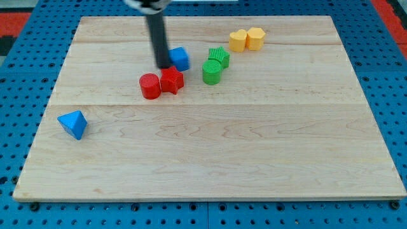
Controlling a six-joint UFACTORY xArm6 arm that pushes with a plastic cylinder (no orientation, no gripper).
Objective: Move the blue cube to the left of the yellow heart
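Note:
The blue cube (180, 58) sits on the wooden board (210, 159) near the view's top, left of centre. My tip (162, 65) touches its left side; the dark rod rises from there to the view's top. The yellow heart (238, 40) lies to the upper right of the cube, touching a yellow hexagonal block (255, 38) on its right. Two green blocks stand between the cube and the heart.
A green star (219, 57) and a green cylinder (212, 72) lie just right of the blue cube. A red cylinder (150, 86) and a red star (171, 80) lie just below it. A blue triangular block (72, 123) sits at the view's left.

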